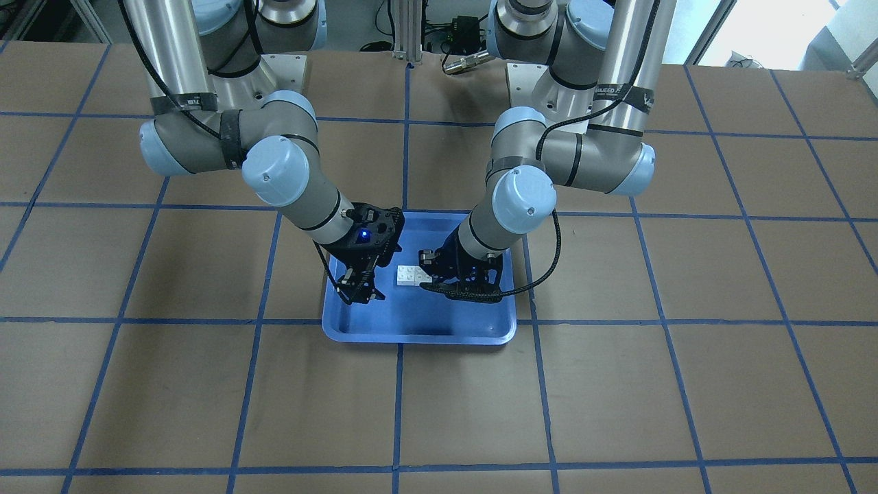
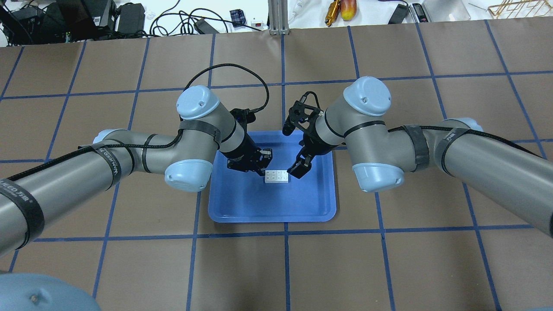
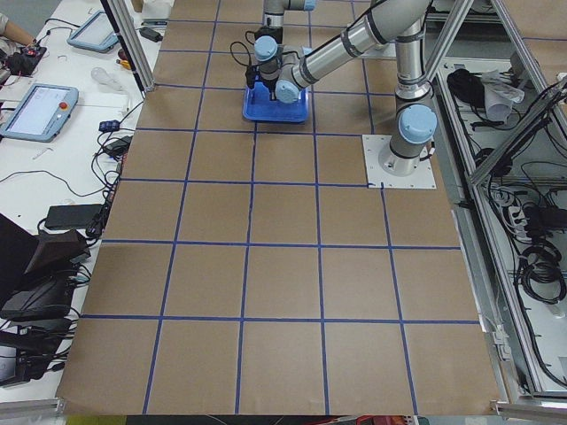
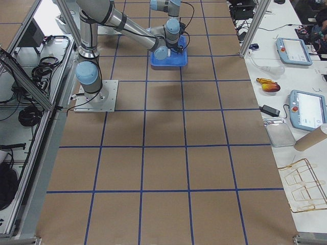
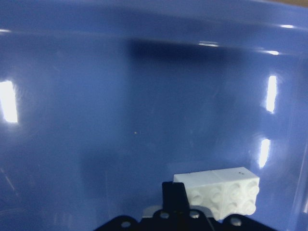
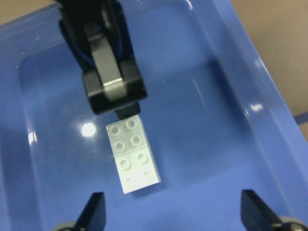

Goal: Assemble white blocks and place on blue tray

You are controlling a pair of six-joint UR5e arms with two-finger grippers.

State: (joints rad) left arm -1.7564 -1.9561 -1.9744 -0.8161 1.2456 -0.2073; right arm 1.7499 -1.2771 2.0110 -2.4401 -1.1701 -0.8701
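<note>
The two white blocks (image 2: 277, 176) are joined side by side, studs up, and lie on the floor of the blue tray (image 2: 268, 207). They also show in the front view (image 1: 411, 275) and both wrist views (image 5: 221, 190) (image 6: 132, 156). My left gripper (image 2: 262, 171) is shut and empty. Its tip (image 6: 127, 111) rests at one end of the blocks. My right gripper (image 2: 298, 171) is open wide and empty, low over the tray at the blocks' other end. Its fingertips (image 6: 94, 211) straddle nothing.
The tray (image 1: 425, 322) sits mid-table on brown paper with a blue tape grid. Both forearms lean in over the tray's robot-side half. Cables, tools and adapters (image 2: 129, 17) lie along the far table edge. Tablets lie on side benches (image 4: 294, 51).
</note>
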